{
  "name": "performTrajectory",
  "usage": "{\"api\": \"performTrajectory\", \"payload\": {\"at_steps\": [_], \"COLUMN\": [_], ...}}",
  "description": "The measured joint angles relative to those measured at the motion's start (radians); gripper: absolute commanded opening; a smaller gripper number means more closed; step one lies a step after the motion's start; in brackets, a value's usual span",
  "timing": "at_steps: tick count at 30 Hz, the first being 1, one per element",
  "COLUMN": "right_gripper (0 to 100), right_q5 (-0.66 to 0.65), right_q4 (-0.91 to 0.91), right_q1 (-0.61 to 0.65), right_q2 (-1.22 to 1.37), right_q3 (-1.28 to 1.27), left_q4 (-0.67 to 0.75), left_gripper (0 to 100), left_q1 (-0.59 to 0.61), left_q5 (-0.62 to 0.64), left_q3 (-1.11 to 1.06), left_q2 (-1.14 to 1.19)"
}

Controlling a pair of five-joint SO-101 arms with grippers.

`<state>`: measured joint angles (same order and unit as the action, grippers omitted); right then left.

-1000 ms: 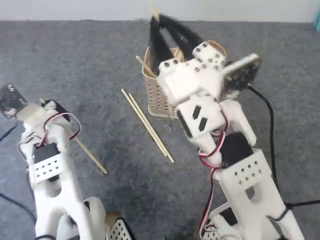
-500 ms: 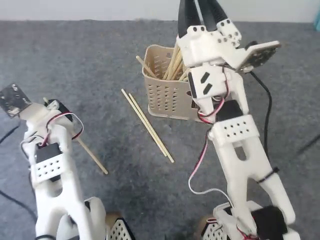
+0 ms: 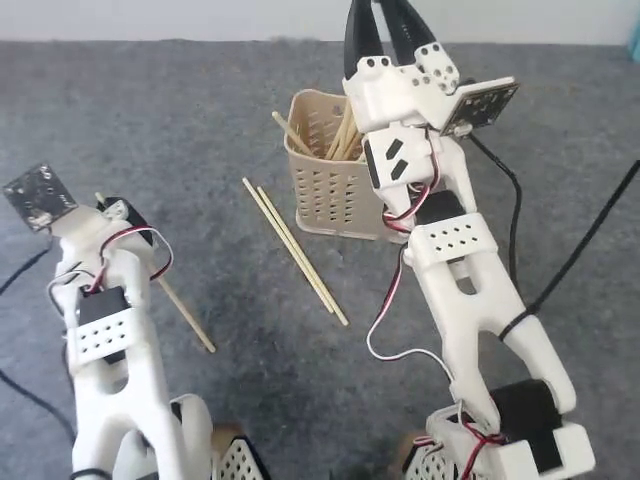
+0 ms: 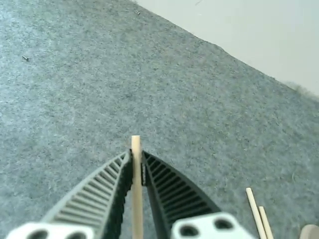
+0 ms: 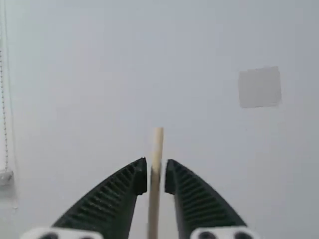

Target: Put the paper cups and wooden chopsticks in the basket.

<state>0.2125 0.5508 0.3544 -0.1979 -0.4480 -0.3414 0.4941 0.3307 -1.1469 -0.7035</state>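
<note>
A beige slotted basket (image 3: 330, 190) stands at the back of the grey carpet with several wooden chopsticks (image 3: 345, 130) upright in it. My right gripper (image 3: 385, 25) is raised above the basket's right side and points up at the wall, opening around a chopstick (image 5: 156, 164) that stands between its jaws. My left gripper (image 4: 136, 167) is low over the carpet at the left, shut on another chopstick (image 4: 135, 149), whose free end trails toward the front (image 3: 190, 322). Two loose chopsticks (image 3: 295, 250) lie side by side on the carpet left of the basket, their ends (image 4: 256, 214) ahead of my left gripper.
The carpet (image 3: 200, 120) ends at a pale wall (image 3: 200, 18) behind the basket. The right arm's cable (image 3: 520, 250) hangs at its right. Both arm bases (image 3: 130, 440) fill the front edge.
The right arm has straightened and moved its gripper toward the wall and slightly down. The left arm has edged slightly right with its chopstick.
</note>
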Motion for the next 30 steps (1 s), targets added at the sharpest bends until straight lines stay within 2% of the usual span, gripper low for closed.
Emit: {"api": "performTrajectory", "payload": {"at_steps": [5, 10, 14, 20, 23, 26, 30], "right_gripper": [9.9, 9.4, 9.4, 9.4, 9.4, 9.3, 9.3], "right_q5": [0.0, 0.0, 0.0, 0.0, 0.0, 0.0, 0.0], "right_q4": [-0.071, -0.281, -0.574, -1.181, -1.418, -1.556, -1.587], "right_q1": [0.0, 0.0, 0.0, 0.0, 0.002, 0.0, 0.002], "right_q2": [-0.04, -0.261, -0.537, -0.956, -1.086, -1.157, -1.18], "right_q3": [-0.02, -0.1, -0.199, -0.319, -0.373, -0.465, -0.637], "left_q4": [0.0, 0.0, 0.0, 0.0, 0.0, -0.035, -0.157], "left_gripper": [1, 1, 1, 1, 1, 1, 1], "left_q1": [0.0, 0.0, -0.003, -0.003, -0.003, -0.003, -0.057], "left_q5": [0.0, 0.0, 0.0, 0.0, 0.0, 0.0, -0.032], "left_q3": [0.0, 0.0, 0.0, 0.0, 0.02, 0.046, 0.103], "left_q2": [0.0, 0.0, 0.0, 0.0, -0.032, -0.12, -0.293]}}
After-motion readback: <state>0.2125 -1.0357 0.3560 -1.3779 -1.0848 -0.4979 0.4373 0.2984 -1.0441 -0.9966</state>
